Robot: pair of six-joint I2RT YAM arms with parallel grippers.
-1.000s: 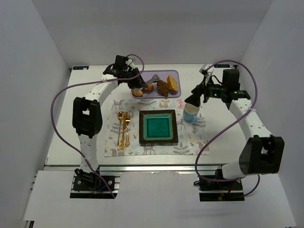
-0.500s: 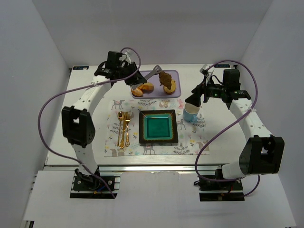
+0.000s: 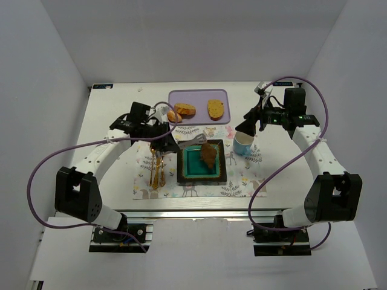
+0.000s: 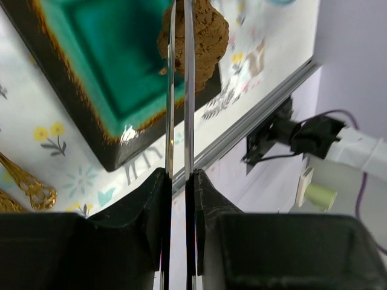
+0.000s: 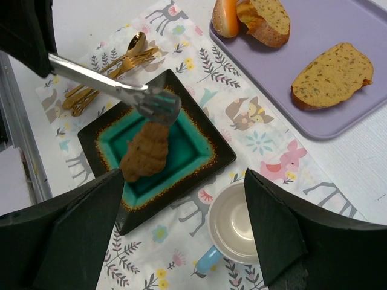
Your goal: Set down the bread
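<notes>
Since half second ago, your left gripper point(image 3: 170, 142) swung from tray point(image 3: 199, 115) to plate point(image 3: 181, 172), carrying bread point(image 3: 208, 154) in tongs point(image 4: 179, 109). Bread hangs over plate's teal well; contact with it can't be told. Left jaws nearly shut, clamped on tong blades. Right gripper point(image 3: 248, 125) jaws wide, empty, above cup point(image 3: 242, 145). Risks for you:
- release too high: bread rolls over rim onto mat point(image 3: 242, 181)
- rough crust snags tong tips, lifts out on retreat
- thin blades slip in grip
</notes>
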